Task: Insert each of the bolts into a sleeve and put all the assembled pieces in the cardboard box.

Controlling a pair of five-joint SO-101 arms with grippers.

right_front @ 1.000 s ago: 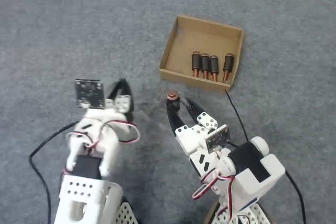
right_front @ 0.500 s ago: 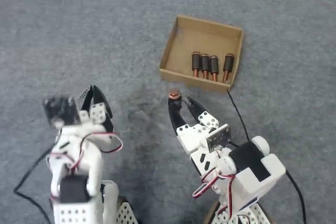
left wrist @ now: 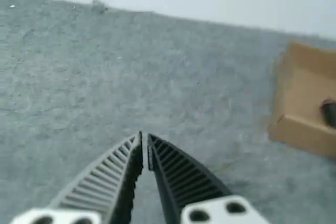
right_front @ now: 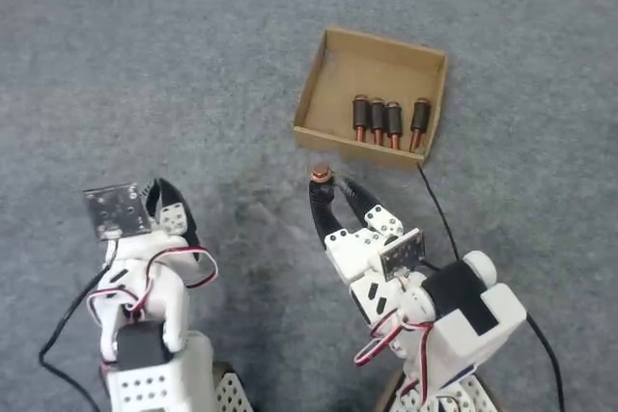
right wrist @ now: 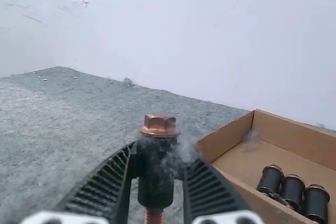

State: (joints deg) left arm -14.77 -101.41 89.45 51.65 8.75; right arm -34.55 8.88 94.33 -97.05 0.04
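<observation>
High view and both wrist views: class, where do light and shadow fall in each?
High view: even light on the carpet, no hard shadows. Right wrist view: the copper head of the sleeved bolt glints softly in the right end effector. Left wrist view: faint shade on the carpet beside the cardboard box.

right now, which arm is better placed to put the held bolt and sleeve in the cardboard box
Right. The right gripper grips the sleeved bolt just short of the cardboard box; the left gripper is shut, empty and farther off.

bolt [right wrist: 159,125]: shiny copper | sleeve [right wrist: 155,174]: matt black | table [right_front: 193,74]: grey felt
</observation>
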